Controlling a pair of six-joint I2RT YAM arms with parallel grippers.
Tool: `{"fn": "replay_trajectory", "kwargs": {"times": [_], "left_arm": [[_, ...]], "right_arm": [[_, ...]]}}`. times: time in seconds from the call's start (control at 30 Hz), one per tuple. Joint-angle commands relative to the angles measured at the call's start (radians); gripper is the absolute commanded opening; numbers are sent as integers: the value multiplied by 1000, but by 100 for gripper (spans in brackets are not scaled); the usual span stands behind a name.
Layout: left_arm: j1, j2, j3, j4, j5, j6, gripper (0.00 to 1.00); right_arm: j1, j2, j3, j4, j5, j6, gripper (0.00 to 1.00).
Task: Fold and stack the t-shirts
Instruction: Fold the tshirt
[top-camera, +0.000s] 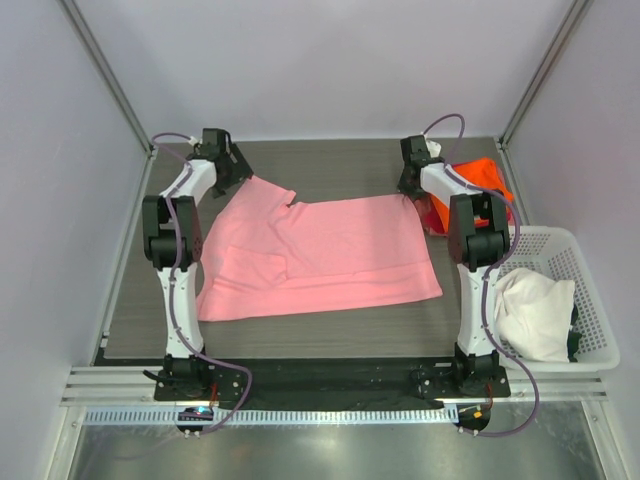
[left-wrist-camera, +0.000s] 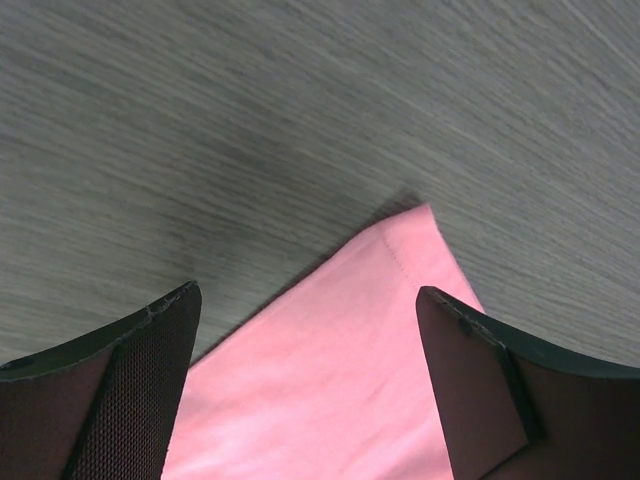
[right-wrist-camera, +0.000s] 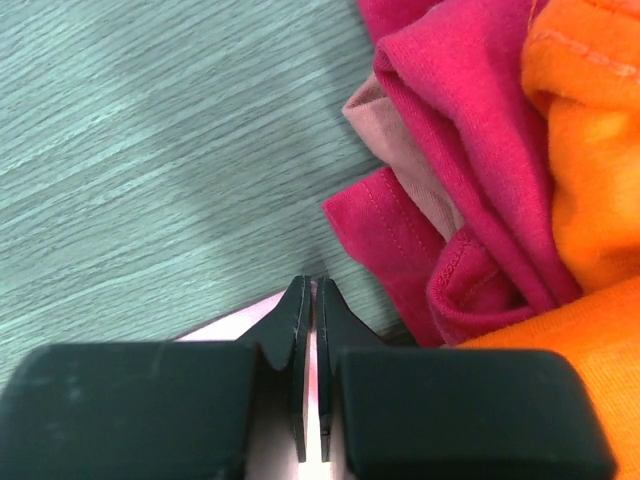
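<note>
Bench first, dark wood grain running wall to wall, and both arms are reaching out to its far side. Spread flat across the middle is the light pink t-shirt, the biggest thing out there, with one sleeve folded in over its left half and the armpit notch showing at the far edge.

Off to the right, at the bench's edge, sits the white lattice basket, and the cream-white t-shirt is bundled up inside it. Up in the far right corner, the bright orange t-shirt is heaped on the bench just beyond the right arm. The magenta-red t-shirt is crumpled against it, on the side nearer the pink one, with the orange cloth lapping over it.

Now the claws. The left claw hangs over the pink shirt's far left corner with its jaws wide apart, one on each side of that corner and neither touching the cloth that I can see. The right claw is down at the far right corner, just beside the magenta heap. Its jaws are pressed together, and a thin sliver of pink shows pinched between them.
</note>
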Motion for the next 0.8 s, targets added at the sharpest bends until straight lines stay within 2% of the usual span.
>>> {"fn": "replay_trajectory", "kwargs": {"times": [0.0,0.1,0.23,0.3,0.4,0.43,0.5,0.53,0.63,0.7,0.77], "left_arm": [[5,36,78,-13,6,18,88],[5,89,130,-24,43,9,86],[5,171,222,-47,141,9,74],[5,206,258,-64,204,3,72],[3,227,275,-67,253,-3,61],[2,235,279,-69,258,-2,54],[0,240,285,-79,258,1,49],[-3,243,290,-79,261,6,44],[-7,252,305,-82,271,13,36],[-9,260,312,-86,278,16,35],[-12,267,318,-87,273,32,28]], "right_arm": [[3,14,18,-1,6,-3,4],[3,5,16,-1,1,-5,4],[3,0,19,-2,1,-8,4],[3,2,21,-2,0,-9,4],[2,2,22,-2,-5,-12,3],[3,3,22,-2,-5,-14,2],[2,3,24,-1,-9,-15,2],[2,3,24,-1,-11,-14,1],[3,2,29,-2,-19,-15,1],[5,0,30,-4,-20,-14,1],[3,0,35,-4,-20,-12,1]]}}
